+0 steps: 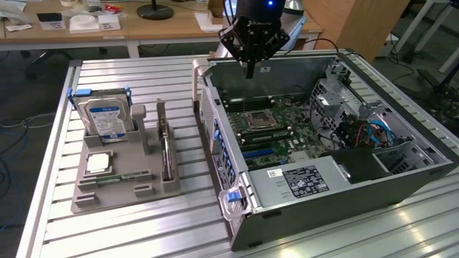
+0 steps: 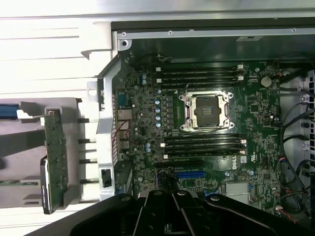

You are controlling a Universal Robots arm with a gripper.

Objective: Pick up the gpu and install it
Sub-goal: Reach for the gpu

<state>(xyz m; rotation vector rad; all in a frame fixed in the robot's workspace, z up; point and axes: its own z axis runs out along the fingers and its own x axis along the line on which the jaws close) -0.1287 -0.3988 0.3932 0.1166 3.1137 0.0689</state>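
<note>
gpu [image 1: 166,148] stands on edge in a slot of the grey holder [image 1: 122,189], toward the exterior view's left, untouched and well apart from the arm. at the holder's leftmost end a hard drive [image 1: 106,119] with a blue-white label stands upright. the card sits to the right of it, a thin green board just beside the open computer case [image 1: 344,209]. further right, the gripper [image 1: 250,72] hangs over the case's far wall, its jaws pinched fully together and holding nothing. below it lies the motherboard [image 1: 280,126], with an open processor socket [image 2: 205,111] and a blue slot [image 2: 189,174].

by my reading the card will be light and stiff but fragile. it should not bend, yet pinching or scraping could harm its components and edge contacts. the upper edge of the board looks the safest place to hold, squeezing across its thin faces and staying clear of the dark parts.
</note>
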